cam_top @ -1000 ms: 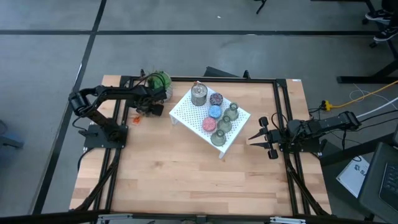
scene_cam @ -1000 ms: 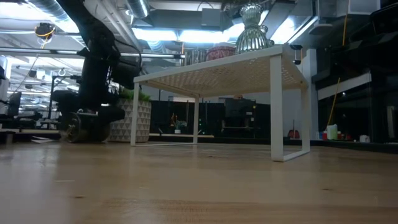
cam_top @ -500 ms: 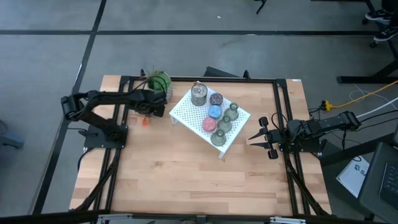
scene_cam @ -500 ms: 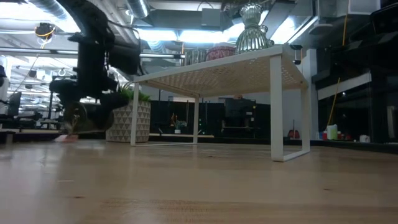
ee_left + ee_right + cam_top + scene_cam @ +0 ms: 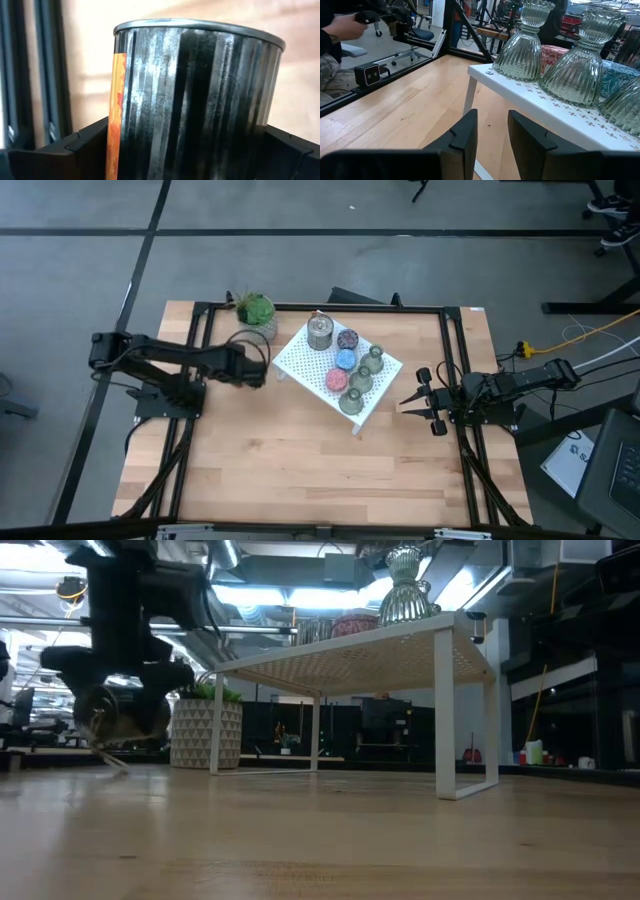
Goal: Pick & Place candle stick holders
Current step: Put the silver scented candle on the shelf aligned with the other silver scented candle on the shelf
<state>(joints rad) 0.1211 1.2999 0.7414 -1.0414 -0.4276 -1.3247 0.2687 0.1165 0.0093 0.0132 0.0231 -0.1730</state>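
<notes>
On the left side of the table, between the potted plant and the left arm's base, I have the left gripper clamped on a shiny silver candle stick holder. My left wrist view is filled by its ribbed metal wall, seated between the two dark fingers, with an orange strip down one edge. From the low view the holder hangs in the gripper clear of the wood (lifted, not resting).

The white perforated stand sits near the table's middle. On it I count a second silver holder, a purple one, a blue one, a pink one and three olive-green bell-shaped ones.

The right gripper waits at the right edge, just beside the stand, its fingers a narrow gap apart and holding nothing.

A person's hand shows in the room beyond.
</notes>
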